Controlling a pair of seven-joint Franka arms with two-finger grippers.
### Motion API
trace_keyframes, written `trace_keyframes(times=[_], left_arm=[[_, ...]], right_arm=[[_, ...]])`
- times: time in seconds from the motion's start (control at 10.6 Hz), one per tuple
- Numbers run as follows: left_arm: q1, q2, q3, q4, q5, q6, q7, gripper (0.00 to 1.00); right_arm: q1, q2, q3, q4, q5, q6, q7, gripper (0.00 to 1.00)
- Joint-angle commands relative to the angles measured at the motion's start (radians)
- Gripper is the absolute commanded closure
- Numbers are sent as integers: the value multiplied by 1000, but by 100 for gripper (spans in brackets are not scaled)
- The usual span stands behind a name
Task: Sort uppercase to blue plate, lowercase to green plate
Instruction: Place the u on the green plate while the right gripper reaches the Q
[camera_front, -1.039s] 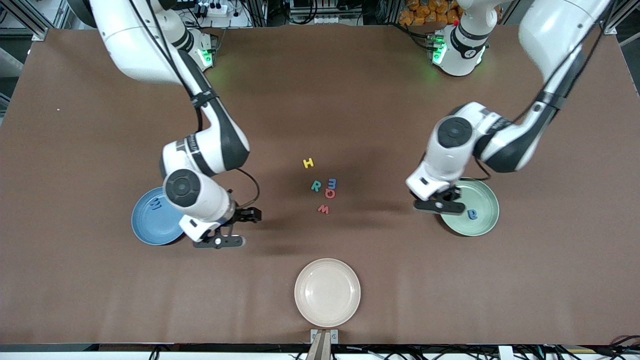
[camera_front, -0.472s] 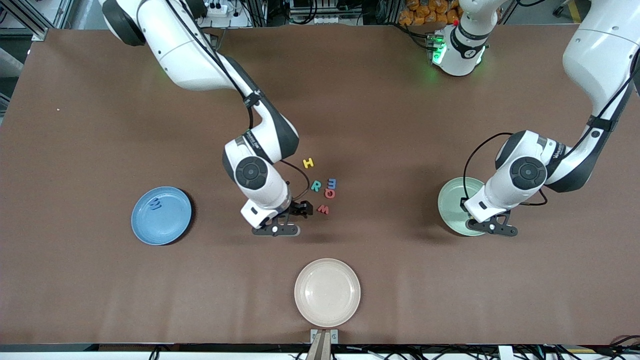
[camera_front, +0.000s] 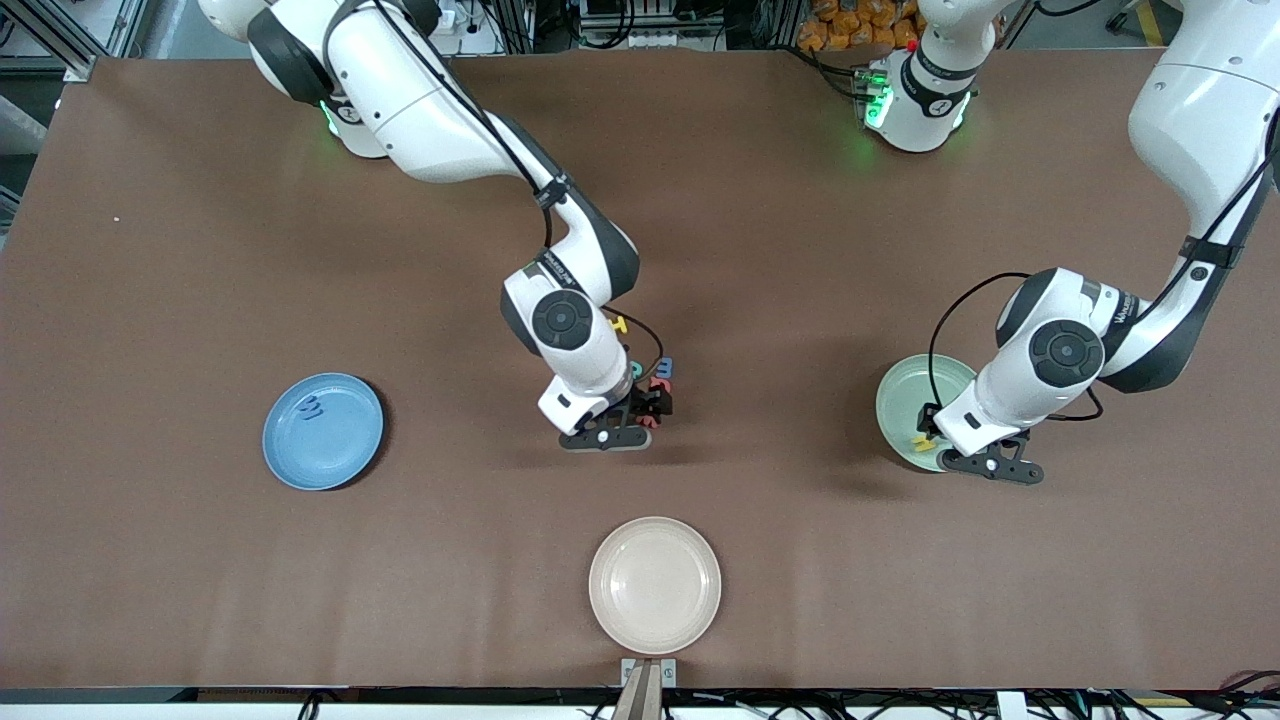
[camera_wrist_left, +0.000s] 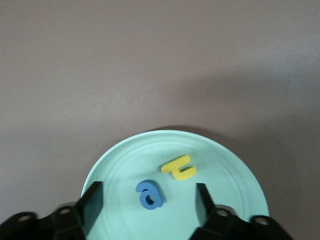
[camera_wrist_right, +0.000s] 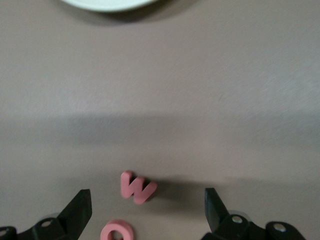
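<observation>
My left gripper (camera_front: 935, 440) (camera_wrist_left: 147, 202) hangs open over the green plate (camera_front: 905, 395) (camera_wrist_left: 225, 180). On that plate lie a blue a (camera_wrist_left: 149, 194) and a yellow hooked lowercase letter (camera_front: 922, 441) (camera_wrist_left: 179, 167). My right gripper (camera_front: 652, 405) (camera_wrist_right: 146, 210) stands open low over the letter cluster at mid-table, with the red w (camera_wrist_right: 136, 186) between its fingers and untouched. A red round uppercase letter (camera_front: 660, 384) (camera_wrist_right: 117, 231) lies beside the w. The yellow H (camera_front: 620, 323), teal R (camera_front: 634, 371) and blue m (camera_front: 666, 369) peek out from under the right arm. The blue plate (camera_front: 340, 450) holds a blue zigzag letter (camera_front: 312, 407).
A cream plate (camera_front: 654, 585) (camera_wrist_right: 107, 4) sits near the table's front edge, nearer to the camera than the letter cluster. Bare brown tabletop lies between the three plates.
The right arm swung from beside the blue plate to over the letter cluster. The left gripper crossed the green plate, opened, and the yellow letter now lies on the plate.
</observation>
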Motion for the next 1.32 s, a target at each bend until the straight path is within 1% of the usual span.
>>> trace_keyframes(times=[0.0,0.19,0.38,0.66,0.94,1.23], left_arm=[[-27,-26,-21,44,0,-86,10,0],[-69,-26,-42,96,-25,-166,1,0],[-90,-29,-44,117,-79,-183,-3,0],[-135,-47,-44,135,-82,-215,-8,0],[-190,-50,-45,140,-82,-226,-77,0],[-219,-50,-49,144,-84,-232,-124,0]], right_arm=[[23,20,-4,38,7,-33,7,0],[46,21,-4,38,4,-39,15,0],[54,37,-5,38,0,-39,15,0],[77,55,-11,38,-7,-36,16,0],[91,61,-11,38,-22,-36,18,0],[97,67,-11,36,-35,-35,20,0]])
